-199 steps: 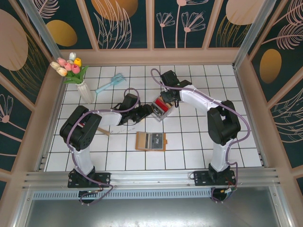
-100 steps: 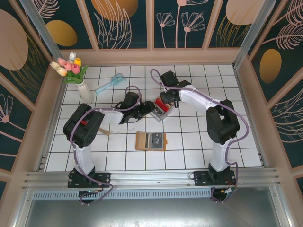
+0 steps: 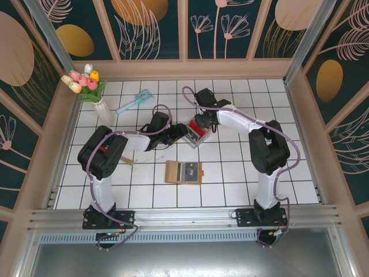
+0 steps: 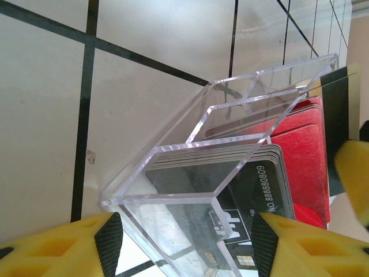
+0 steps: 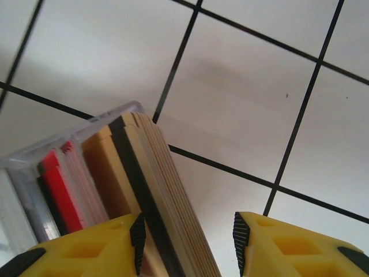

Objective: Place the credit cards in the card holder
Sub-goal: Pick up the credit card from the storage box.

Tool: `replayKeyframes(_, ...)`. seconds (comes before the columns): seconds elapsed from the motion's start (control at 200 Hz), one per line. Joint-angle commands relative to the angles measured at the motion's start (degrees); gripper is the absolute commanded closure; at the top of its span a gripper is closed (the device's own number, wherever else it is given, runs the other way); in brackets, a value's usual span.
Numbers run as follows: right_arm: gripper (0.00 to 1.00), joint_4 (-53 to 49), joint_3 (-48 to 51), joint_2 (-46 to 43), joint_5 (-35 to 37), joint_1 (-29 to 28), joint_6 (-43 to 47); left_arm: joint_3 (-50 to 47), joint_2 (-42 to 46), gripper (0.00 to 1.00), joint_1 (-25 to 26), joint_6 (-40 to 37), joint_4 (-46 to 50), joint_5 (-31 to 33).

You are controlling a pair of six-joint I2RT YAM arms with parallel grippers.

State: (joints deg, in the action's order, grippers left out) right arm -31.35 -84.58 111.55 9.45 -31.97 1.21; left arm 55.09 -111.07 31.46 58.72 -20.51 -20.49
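Observation:
The credit cards stand upright in a clear plastic tray (image 3: 198,134) at the table's middle: tan ones (image 5: 153,190), red ones (image 4: 305,156) and black ones (image 4: 253,190). My left gripper (image 4: 187,245) is open at the tray's (image 4: 173,144) left end, with its corner between the yellow fingertips. My right gripper (image 5: 188,242) hangs open over the tray's far side. The tan stack lies against its left pad, with a gap to the right pad. The card holder (image 3: 173,172) lies open in front of the tray, a dark card (image 3: 189,171) on it.
A white vase of tulips (image 3: 95,98) stands at the back left, with a light blue tool (image 3: 134,102) on the tiles beside it. Wooden walls close in the tiled table on three sides.
My left arm has barely moved, keeping its gripper at the tray. The right arm has barely shifted over the cards.

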Motion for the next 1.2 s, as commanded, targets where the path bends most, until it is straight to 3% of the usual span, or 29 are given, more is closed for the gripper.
replayKeyframes(0.0,0.53,0.5,0.6,1.3,2.6,0.2,0.8,0.3,-3.7,0.38,0.2,-0.9,3.4,1.0)
replayKeyframes(0.786,0.64,0.2,-0.5,-2.8,6.3,0.2,1.9,0.3,-4.4,0.39,0.2,-2.1,5.5,1.9)
replayKeyframes(1.091,0.81,-0.4,-0.7,-3.0,5.5,0.3,2.0,0.3,-4.5,0.39,0.2,-2.3,5.7,1.9)
replayKeyframes(1.196,0.82,-0.4,-1.0,-3.5,5.8,0.3,1.9,0.3,-4.4,0.39,0.1,-2.5,5.8,1.9)
